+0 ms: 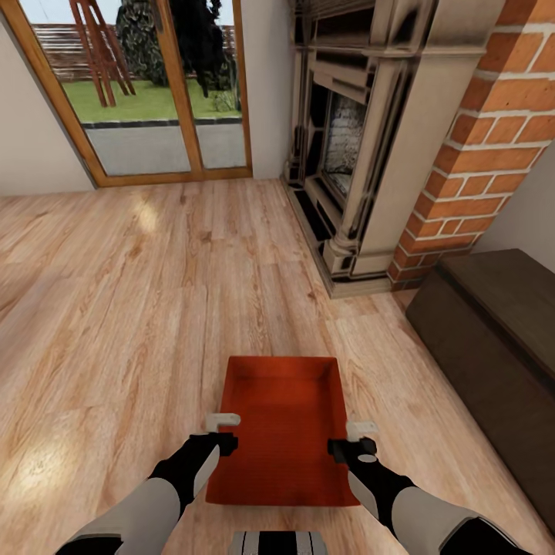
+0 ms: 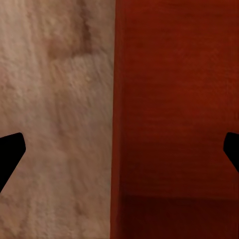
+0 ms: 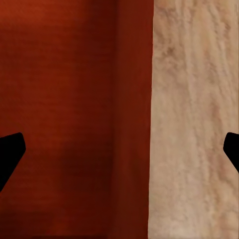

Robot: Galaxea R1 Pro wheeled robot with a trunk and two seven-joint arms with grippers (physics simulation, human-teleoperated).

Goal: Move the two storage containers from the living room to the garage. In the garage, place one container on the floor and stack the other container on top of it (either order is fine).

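Container, orange-red and open-topped, sits flat on the light wood plank floor of the living room, directly ahead of the robot, with the brick fireplace and a long dark cabinet off to the right. Its long axis runs straight away from the robot, so the two long walls face the arms. Left end effector is at the left long wall, right end effector at the right long wall, both about level along the bin; neither arm is nearer. Left wrist view: wall edge runs between two dark fingertips spread wide, one over floor, one over the bin interior. Right wrist view mirrors this, wall between parted fingertips. Both end effectors open, straddling their walls, gripping nothing. Judgement: the coming move is to close on both walls together, then lift. Whether the fingers are low enough to bite cannot be told.
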